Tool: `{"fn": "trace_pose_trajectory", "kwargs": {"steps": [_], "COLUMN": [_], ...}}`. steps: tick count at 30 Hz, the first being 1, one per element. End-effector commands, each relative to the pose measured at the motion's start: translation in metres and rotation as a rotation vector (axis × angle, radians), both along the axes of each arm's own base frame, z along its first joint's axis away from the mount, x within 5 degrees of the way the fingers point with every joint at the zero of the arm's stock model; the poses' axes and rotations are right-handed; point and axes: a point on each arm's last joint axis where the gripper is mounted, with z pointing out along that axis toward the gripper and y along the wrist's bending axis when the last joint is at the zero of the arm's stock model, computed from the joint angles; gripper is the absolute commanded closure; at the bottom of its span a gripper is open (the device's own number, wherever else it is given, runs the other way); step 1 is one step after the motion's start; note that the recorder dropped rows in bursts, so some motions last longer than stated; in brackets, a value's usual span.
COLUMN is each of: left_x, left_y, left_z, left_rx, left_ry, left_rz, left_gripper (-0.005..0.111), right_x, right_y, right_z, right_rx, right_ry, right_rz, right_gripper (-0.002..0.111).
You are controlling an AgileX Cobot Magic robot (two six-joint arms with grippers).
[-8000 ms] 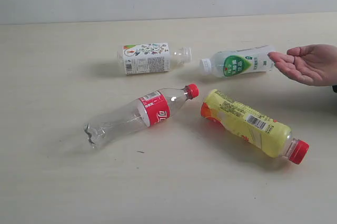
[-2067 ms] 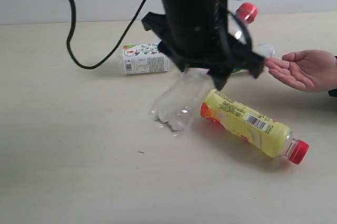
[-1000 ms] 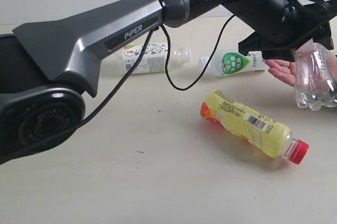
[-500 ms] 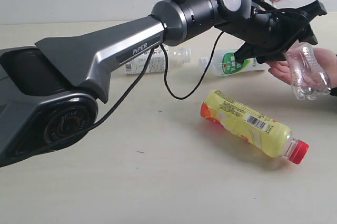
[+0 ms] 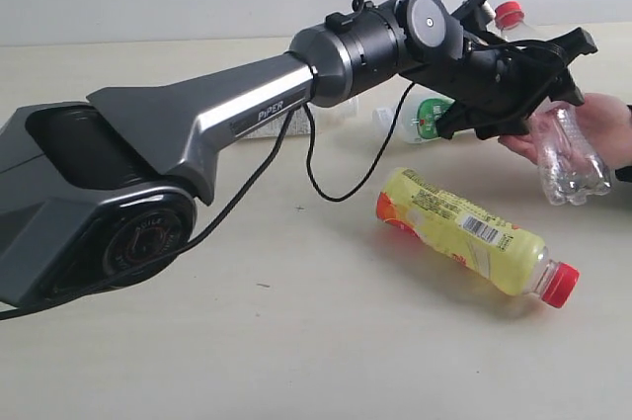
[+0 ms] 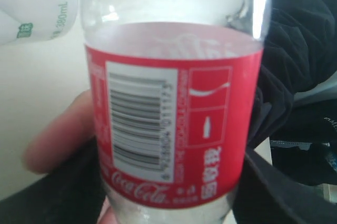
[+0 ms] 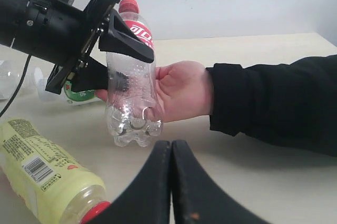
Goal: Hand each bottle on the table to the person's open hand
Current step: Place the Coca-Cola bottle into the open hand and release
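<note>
Since half a second ago the crushed bottle (image 5: 571, 158) has sunk a little and now stands upright against the person's open palm (image 7: 184, 89), whose fingers stretch out behind it above its lumpy base. The robot's left hand (image 5: 528, 79) pinches it high up, round the glossy red label. I'd say that grip leaves the thin, dented clear body free for the person to take. The right hand (image 7: 170, 147) waits low over the desk (image 5: 197, 341), its dark fingers pressed together on nothing. Further out, the fat yellow bottle (image 5: 464, 232) with its red cap lies on its side on the pale wood-look top. The green-labelled bottle (image 5: 427, 122) lies partly behind the arm. Both are yet to be handed over.
</note>
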Motion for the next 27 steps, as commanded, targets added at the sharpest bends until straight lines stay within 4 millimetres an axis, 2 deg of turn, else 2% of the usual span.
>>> {"fn": "trace_pose_trajectory", "kwargs": {"steps": [1,9,19,23,27], "left_x": [0.0014,0.0014,0.0010,0.0007,0.0003], "left_y": [0.0005,0.0005,0.0006,0.0003,0.0004], "left_z": [0.0032,0.0032,0.0030,0.0034,0.0031], "left_rx": [-0.011,-0.011,-0.007,-0.011,-0.008], "left_ry": [-0.002,-0.002,-0.009,-0.011,-0.011], "left_rz": [-0.001,-0.001,-0.010,-0.016,-0.021], "left_gripper": [0.084,0.061,0.043,0.030,0.028], "right_x": [-0.0001,-0.0001,-0.0001,-0.0001,-0.0001], "right_y": [-0.0004,-0.0004,-0.0004,-0.0004,-0.0004], "right_z": [-0.0004,-0.0004,-0.0004,-0.0004,-0.0004], "right_rx": [-0.003,-0.003,-0.003,-0.003,-0.003], "right_ry": [-0.006,-0.006,-0.006,-0.006,-0.006], "right_rz": [-0.007,-0.007,-0.007,-0.007,-0.007], "right_gripper": [0.108,0.108,0.108,0.108,0.108]}}
